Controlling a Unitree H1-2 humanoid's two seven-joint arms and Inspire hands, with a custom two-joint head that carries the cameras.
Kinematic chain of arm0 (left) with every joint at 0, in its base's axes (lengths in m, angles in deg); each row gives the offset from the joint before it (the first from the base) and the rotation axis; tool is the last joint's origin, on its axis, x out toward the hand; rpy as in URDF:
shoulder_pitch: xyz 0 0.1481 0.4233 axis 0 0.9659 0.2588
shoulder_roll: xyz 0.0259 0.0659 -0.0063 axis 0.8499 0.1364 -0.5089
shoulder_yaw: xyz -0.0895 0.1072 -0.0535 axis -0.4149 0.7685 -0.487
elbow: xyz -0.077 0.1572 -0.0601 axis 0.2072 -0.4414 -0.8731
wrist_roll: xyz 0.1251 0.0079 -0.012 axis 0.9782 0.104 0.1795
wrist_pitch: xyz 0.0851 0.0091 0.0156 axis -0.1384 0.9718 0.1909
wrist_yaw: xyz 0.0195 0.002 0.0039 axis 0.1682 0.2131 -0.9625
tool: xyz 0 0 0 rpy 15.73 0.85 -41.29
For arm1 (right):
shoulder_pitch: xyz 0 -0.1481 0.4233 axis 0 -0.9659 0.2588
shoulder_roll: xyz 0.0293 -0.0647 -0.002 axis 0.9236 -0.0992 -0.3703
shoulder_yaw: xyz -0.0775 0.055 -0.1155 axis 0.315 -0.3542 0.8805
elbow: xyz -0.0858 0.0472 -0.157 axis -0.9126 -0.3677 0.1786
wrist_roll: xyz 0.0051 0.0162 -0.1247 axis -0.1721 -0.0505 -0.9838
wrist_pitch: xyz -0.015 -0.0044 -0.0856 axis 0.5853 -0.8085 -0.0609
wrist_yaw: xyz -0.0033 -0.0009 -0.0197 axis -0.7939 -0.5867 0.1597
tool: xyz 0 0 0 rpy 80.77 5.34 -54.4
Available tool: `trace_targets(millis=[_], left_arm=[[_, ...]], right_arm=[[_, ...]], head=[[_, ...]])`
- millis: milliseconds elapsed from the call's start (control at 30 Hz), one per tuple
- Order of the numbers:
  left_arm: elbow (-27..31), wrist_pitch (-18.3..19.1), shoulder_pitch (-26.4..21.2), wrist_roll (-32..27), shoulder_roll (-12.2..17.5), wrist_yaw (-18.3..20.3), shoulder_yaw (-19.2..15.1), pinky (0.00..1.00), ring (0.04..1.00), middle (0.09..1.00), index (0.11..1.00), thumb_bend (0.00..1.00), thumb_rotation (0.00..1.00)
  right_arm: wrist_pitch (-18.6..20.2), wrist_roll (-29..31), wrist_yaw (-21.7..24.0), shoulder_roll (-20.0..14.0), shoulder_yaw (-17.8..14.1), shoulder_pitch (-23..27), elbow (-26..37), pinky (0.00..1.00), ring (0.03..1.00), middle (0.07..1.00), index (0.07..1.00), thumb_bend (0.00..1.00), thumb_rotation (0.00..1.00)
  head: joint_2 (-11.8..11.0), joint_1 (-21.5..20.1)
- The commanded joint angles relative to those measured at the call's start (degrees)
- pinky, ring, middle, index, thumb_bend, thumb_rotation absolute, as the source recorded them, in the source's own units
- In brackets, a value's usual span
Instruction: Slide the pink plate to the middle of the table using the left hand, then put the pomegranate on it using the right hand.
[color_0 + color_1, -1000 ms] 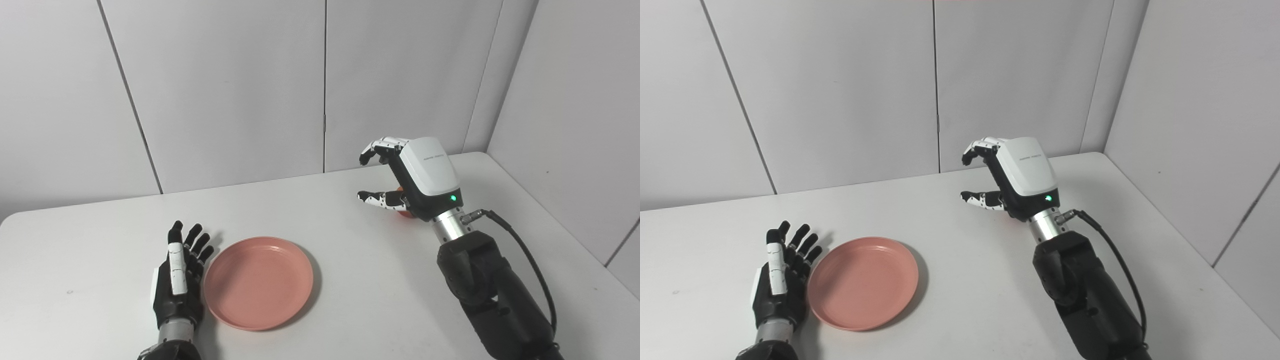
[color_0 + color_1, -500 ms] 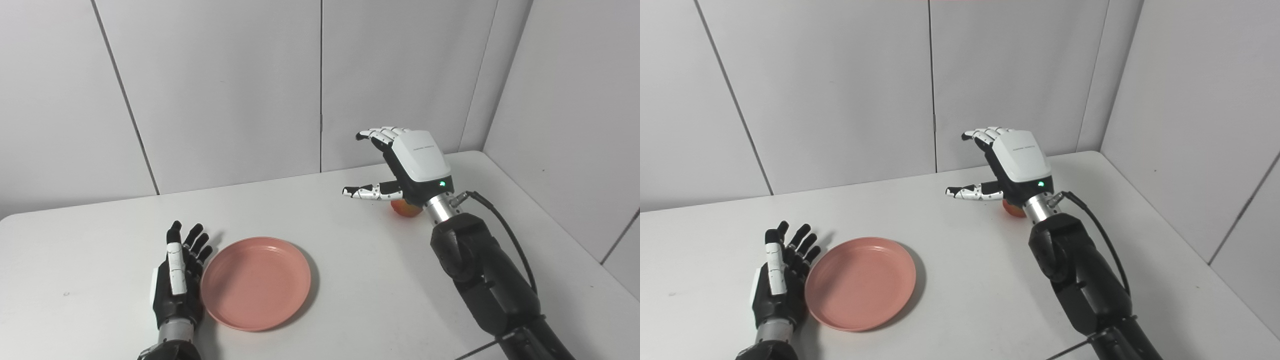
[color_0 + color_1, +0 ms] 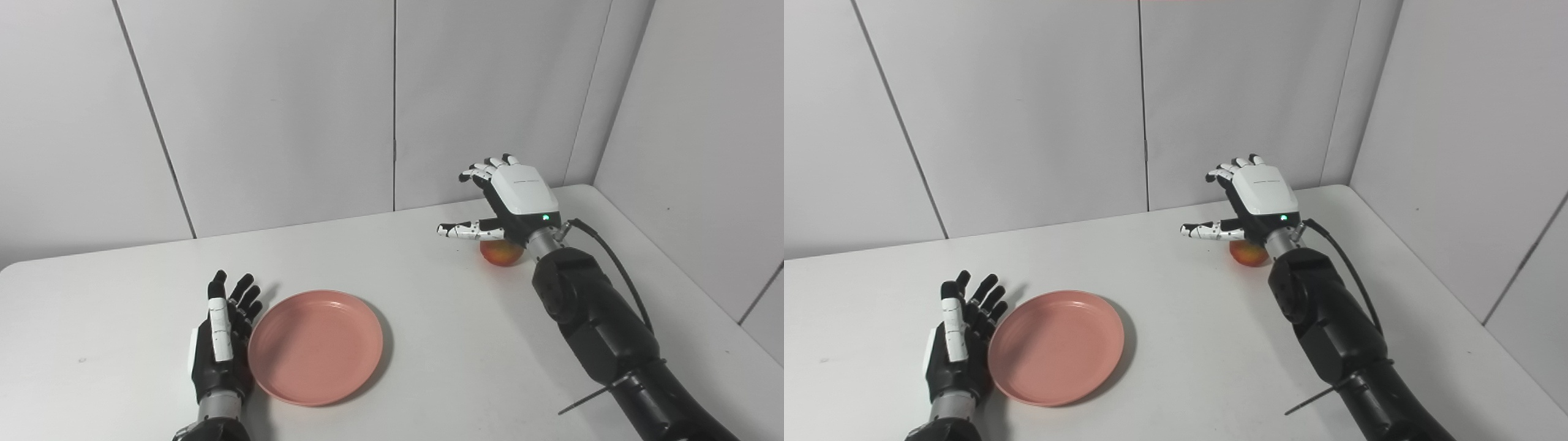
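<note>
Right hand (image 3: 517, 199) is hovering in the right of the frame, just above centre height, with its white back turned up toward the camera, fingers (image 3: 484, 170) spread wide and thumb sticking out toward the left; it is gripping nothing. Directly below its wrist the pomegranate (image 3: 502, 253) is sitting on the table, red-orange with a paler patch on top, partly covered by the hand. It is looking round from here, so no long axis or pointing direction can be made out, and whether the palm is touching it cannot be told.

Left hand (image 3: 220, 343) is lying in the lower left of the frame, fingers straight, apart and aimed toward the far wall, also holding nothing. Its inner edge is sitting right against the left rim of the pink plate (image 3: 315, 346), though actual contact is not clear. That plate is resting flat and upright, round, left of the frame's centre and low down, well apart from the pomegranate.

Everything is standing on a plain white table (image 3: 429, 318) with rounded corners. Behind it, pale grey wall panels (image 3: 275, 110) with thin vertical seams are closing off the back, and another grey panel is angling in along the right side.
</note>
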Motion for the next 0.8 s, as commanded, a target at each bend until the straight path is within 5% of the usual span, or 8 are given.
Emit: trace_targets(millis=[0,333,767], left_arm=[[1.23,0.77,-0.05,0.6,-1.05,-0.91,0.4,0.92,0.89,0.878,0.972,0.97,0.89],[2.06,1.39,0.43,0.44,-0.72,-0.86,0.84,0.91,0.887,0.879,0.973,0.98,0.89],[3.27,2.58,0.89,0.33,-0.49,-0.88,0.92,0.92,0.894,0.88,0.981,0.97,0.89]], right_arm=[[1.95,0.4,-0.02,-1.5,-0.02,3.47,0.44,1.0,0.934,0.869,0.766,0.81,0.86],[4.93,1.85,-0.28,-1.22,1.36,4.05,-2.66,1.0,0.921,0.854,0.777,0.81,0.85],[4.46,4.13,-2.78,-1.54,3.19,3.84,-8.77,0.86,0.832,0.794,0.746,0.8,0.78]], head=[[-0.01,-0.1],[0.64,-0.42],[1.44,-0.5]])
